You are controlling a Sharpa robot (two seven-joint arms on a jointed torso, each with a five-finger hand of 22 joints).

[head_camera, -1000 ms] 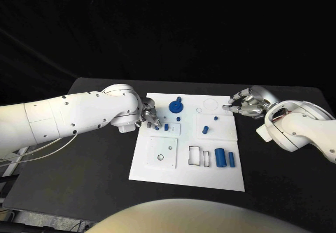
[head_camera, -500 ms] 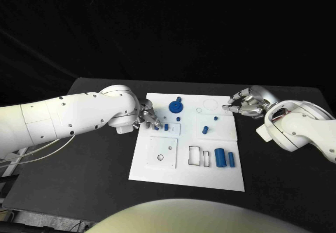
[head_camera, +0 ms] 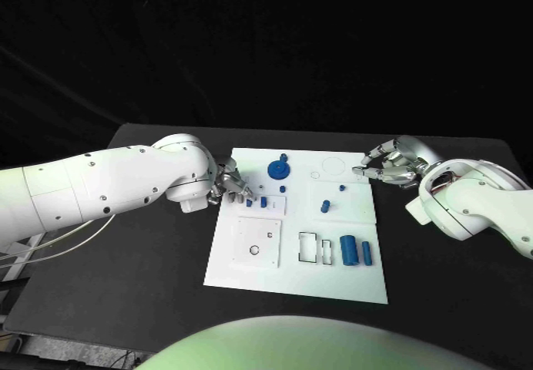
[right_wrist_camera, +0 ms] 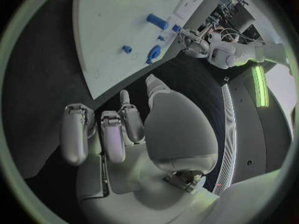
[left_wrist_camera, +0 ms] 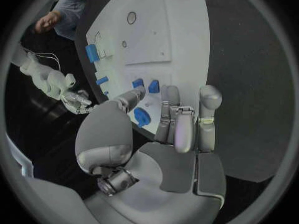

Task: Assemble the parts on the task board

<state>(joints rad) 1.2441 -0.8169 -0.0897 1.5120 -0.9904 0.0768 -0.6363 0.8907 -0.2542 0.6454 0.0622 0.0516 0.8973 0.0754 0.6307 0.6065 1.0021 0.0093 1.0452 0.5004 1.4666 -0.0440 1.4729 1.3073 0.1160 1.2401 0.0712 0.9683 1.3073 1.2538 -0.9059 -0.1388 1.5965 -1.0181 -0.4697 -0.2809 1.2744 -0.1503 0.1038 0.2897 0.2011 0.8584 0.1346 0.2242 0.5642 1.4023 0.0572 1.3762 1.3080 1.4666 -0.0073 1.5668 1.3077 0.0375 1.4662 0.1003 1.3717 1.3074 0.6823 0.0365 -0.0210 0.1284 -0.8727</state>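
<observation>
— White plate on black: the task board (head_camera: 298, 270) lies in the middle of the frame on the dark bench (head_camera: 133, 262), and the blue parts are scattered over its upper and right areas.

— Which parts can you make out?

— A round blue part with a knob (head_camera: 279, 169) near the board's upper middle, a small one (head_camera: 284, 187) just below it, a short peg (head_camera: 326, 206) right of centre, a tiny piece (head_camera: 342, 186) above that, and two cylinders (head_camera: 350, 250) lying side by side at the right, beside two rectangular cut-outs (head_camera: 316, 247).

— And the left hand?

— The left hand (head_camera: 234, 186) comes in from the left and sits over the board's upper left edge. Its fingers point down by two small blue parts (head_camera: 263, 203) standing next to a little square outline. In the left wrist view the fingers (left_wrist_camera: 186, 129) lie close together and extended, with nothing between them; the fingertips are near the parts, but I cannot tell if they touch.

— The right one?

— The right hand (head_camera: 389, 166) hovers at the upper right, just off the board's corner. Its fingers are curled inward with the tips drawn together, and nothing is held in them. The right wrist view shows the same curl (right_wrist_camera: 102, 134), above bare bench beside the board's edge.
</observation>
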